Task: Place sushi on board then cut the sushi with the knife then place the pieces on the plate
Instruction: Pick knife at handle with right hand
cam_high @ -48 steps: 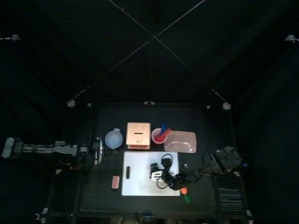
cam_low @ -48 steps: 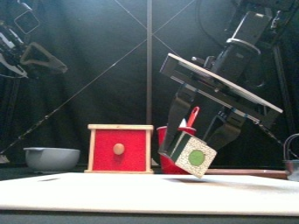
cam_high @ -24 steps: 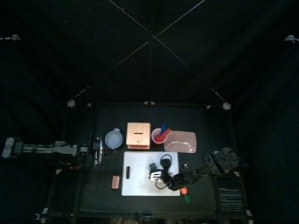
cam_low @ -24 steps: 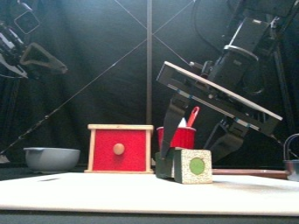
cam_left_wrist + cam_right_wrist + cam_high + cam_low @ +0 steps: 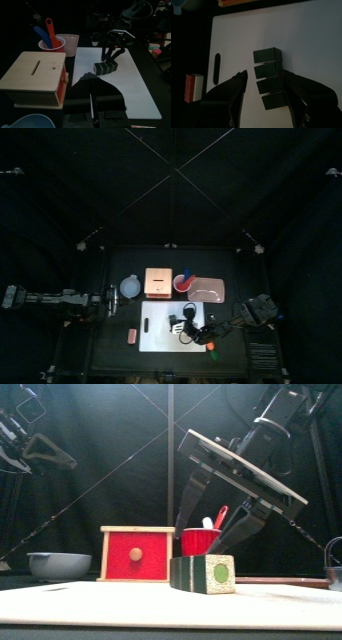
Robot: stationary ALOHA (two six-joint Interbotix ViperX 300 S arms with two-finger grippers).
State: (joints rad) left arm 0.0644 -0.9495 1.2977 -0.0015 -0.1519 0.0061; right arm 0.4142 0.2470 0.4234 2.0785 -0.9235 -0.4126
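Nearest to me is the white board (image 5: 107,606), lying flat across the front of the desk (image 5: 114,356). That makes sense, since it is where the cutting is meant to happen. The sushi roll (image 5: 203,573) sits on it a little right of centre, with its green end facing the front. From above it reads as four dark blocks in a row, joined or very nearly so. To my eye the first step is done and no cut has been made yet.

The right gripper (image 5: 262,75) hovers over the roll, jaws spread wide. One jaw is on each side of the blocks, with a gap showing between them and the roll, so it is holding nothing. That wide stance would suit either coming off the roll or going for a tool. I'd guess the knife comes next.

A small red and white toy (image 5: 131,335) lies off the board's left edge, out of the way.

Behind the roll is the red cup (image 5: 201,541), with a red knife (image 5: 219,516) and a blue knife (image 5: 39,36) standing handle-up, easy to pluck out. To its left are the wooden box (image 5: 138,554) with its red drawer front, then the bowl (image 5: 59,564). The pink tray (image 5: 207,290) waits to the right of the cup, close behind the board, so carrying the cut pieces over would be a short trip.

The left gripper (image 5: 102,304) rests at the desk's left edge. It is closed.
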